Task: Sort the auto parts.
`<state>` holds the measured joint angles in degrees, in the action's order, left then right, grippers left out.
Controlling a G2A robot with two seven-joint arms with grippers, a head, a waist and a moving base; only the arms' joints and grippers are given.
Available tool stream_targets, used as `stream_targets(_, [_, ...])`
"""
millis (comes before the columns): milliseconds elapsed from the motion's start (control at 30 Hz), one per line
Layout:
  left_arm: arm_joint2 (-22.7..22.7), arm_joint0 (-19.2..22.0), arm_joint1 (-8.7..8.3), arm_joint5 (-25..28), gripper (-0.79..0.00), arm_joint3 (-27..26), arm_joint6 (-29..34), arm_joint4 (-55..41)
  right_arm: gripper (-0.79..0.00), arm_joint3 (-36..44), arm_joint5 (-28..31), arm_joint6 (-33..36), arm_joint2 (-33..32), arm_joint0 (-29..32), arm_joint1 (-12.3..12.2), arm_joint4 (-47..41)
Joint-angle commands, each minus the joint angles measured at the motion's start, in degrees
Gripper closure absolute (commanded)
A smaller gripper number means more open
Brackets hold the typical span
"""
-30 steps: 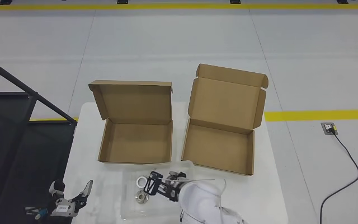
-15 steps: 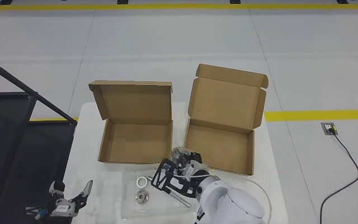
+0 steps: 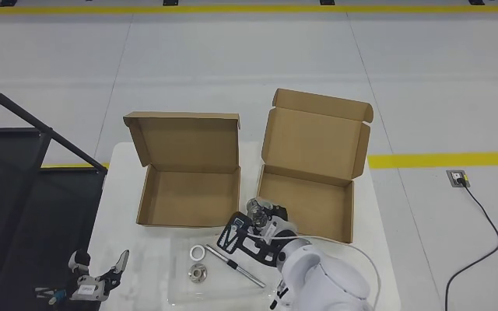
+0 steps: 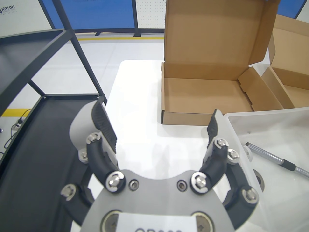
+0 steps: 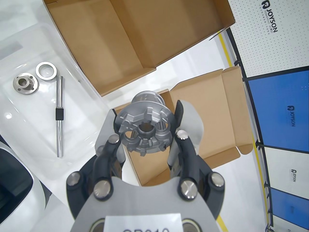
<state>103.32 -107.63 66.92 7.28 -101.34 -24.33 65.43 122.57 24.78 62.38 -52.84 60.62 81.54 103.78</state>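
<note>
Clamping a grey cast-metal hub [image 5: 144, 126] by its toothed, ribbed rim, the right gripper [image 5: 147, 114] is pressing its two black pads against the part's sides, part-way closed, with the hub's bored centre facing the wrist camera. The hub is hanging above the near left corner of the right-hand open box of matte brown cardboard [image 3: 311, 206]. Beside it, the left-hand open brown cardboard box [image 3: 191, 194] is sitting with its lid flap standing up. Both boxes are resting on the smooth white table [image 3: 124, 202].

Nearer the robot, a shallow clear plastic tray [image 3: 183, 291] is carrying three parts. A flat silvery washer ring [image 5: 46, 71] is lying just beside a dull, round flanged metal bushing [image 5: 24, 83]. A slim polished steel rod [image 5: 59, 119] with a black band around its middle is lying flat, one end near the ring.

The left gripper [image 4: 157, 121] is hovering wide open and empty at the table's left edge. Its finely ridged black rubber pads [image 4: 103, 124] are standing well apart, one over the black metal cart shelf [image 4: 36, 126], the other by the tray's corner.
</note>
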Motion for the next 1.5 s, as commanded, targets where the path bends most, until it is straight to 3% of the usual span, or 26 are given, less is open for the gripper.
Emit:
stream_targets(0, [0.0, 0.0, 0.0, 0.0, -0.785, 0.0, 0.0, 0.0, 0.0, -2.2, -1.5, -1.8, -0.4, -0.2, 0.1, 0.1])
stream_targets(233, [0.0, 0.0, 0.0, 0.0, -0.785, 0.0, 0.0, 0.0, 0.0, -7.7, -1.4, -7.4, -7.5, -3.3, 0.3, -9.3])
stream_targets(467, [0.0, 0.0, 0.0, 0.0, -0.785, 0.0, 0.0, 0.0, 0.0, -11.9, 4.1, -13.7, -17.1, -3.4, -0.6, -22.7])
stream_targets(633, [0.0, 0.0, 0.0, 0.0, -0.785, 0.0, 0.0, 0.0, 0.0, -15.8, 14.5, -20.2, -24.1, -2.5, -1.8, -33.4])
stream_targets(833, [0.0, 0.0, 0.0, 0.0, -0.785, 0.0, 0.0, 0.0, 0.0, -23.7, 32.5, -30.2, -30.3, -2.9, -3.5, -44.2])
stream_targets(1200, [0.0, 0.0, 0.0, 0.0, -0.785, 0.0, 0.0, 0.0, 0.0, -32.6, 33.2, -44.2, -24.2, -7.2, -8.3, -43.2])
stream_targets(1367, [0.0, 0.0, 0.0, 0.0, -0.785, 0.0, 0.0, 0.0, 0.0, -37.7, 33.2, -43.3, -23.3, -10.2, -9.6, -41.5])
stream_targets(1467, [0.0, 0.0, 0.0, 0.0, -0.785, 0.0, 0.0, 0.0, 0.0, -39.8, 30.6, -38.9, -22.2, -11.8, -9.7, -41.6])
